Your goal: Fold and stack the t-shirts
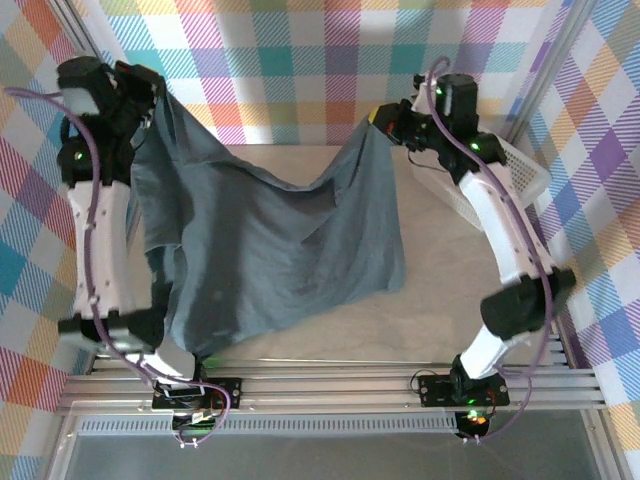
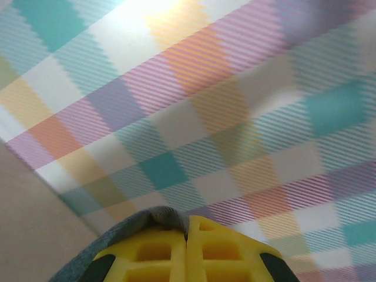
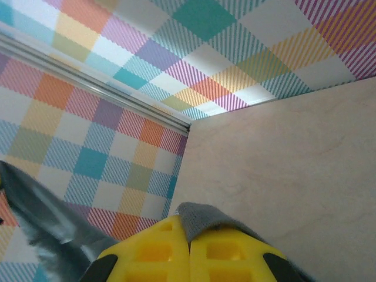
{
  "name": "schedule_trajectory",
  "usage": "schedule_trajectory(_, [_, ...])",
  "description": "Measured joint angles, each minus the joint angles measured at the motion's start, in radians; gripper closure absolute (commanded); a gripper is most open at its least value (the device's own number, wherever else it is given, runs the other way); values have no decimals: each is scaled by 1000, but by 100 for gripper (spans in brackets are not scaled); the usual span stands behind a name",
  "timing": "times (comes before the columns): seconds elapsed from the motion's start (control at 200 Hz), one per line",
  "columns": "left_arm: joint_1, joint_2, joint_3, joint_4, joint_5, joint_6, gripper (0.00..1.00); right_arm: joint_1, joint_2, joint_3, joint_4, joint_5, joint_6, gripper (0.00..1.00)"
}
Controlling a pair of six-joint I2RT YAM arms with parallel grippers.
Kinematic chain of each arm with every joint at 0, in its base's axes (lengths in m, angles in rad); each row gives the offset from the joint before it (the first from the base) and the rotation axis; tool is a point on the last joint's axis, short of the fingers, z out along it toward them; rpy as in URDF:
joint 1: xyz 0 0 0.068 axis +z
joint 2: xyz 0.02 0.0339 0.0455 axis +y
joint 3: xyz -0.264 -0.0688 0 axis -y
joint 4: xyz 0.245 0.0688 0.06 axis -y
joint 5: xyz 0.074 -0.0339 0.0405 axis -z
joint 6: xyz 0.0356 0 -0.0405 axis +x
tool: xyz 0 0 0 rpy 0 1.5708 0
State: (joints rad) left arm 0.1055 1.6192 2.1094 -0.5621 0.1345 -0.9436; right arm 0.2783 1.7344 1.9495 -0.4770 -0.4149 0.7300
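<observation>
Charcoal-grey t-shirt (image 1: 270, 240) hangs spread between both tools, sagging mid-span, its lower edge draped on the counter (image 1: 440, 290) toward 6 o'clock. At 10 o'clock the left tool (image 2: 187, 226) pinches one top corner; at 1 o'clock the right tool (image 3: 189, 230) clamps the other. At 3 o'clock sits the white basket (image 1: 525, 170).

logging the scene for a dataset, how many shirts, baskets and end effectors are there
shirt: 1
basket: 1
end effector: 2, left end effector and right end effector, both shut on the shirt
total: 4
</observation>
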Motion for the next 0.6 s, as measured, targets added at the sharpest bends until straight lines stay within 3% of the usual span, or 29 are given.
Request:
schedule_trajectory(0.175, [48,174,204,-19,85,-41,100,-37,195,255,-18,-42,30,100])
schedule_trajectory(0.34, [68,245,453,29,155,-124,100,-103,306,579,-39,-78,83,100])
schedule_trajectory(0.455, [86,252,585,87,172,-189,100,-169,334,747,-35,-107,149,100])
schedule_trajectory(0.6, [101,168,594,101,170,-217,100,-239,306,779,-34,-140,199,100])
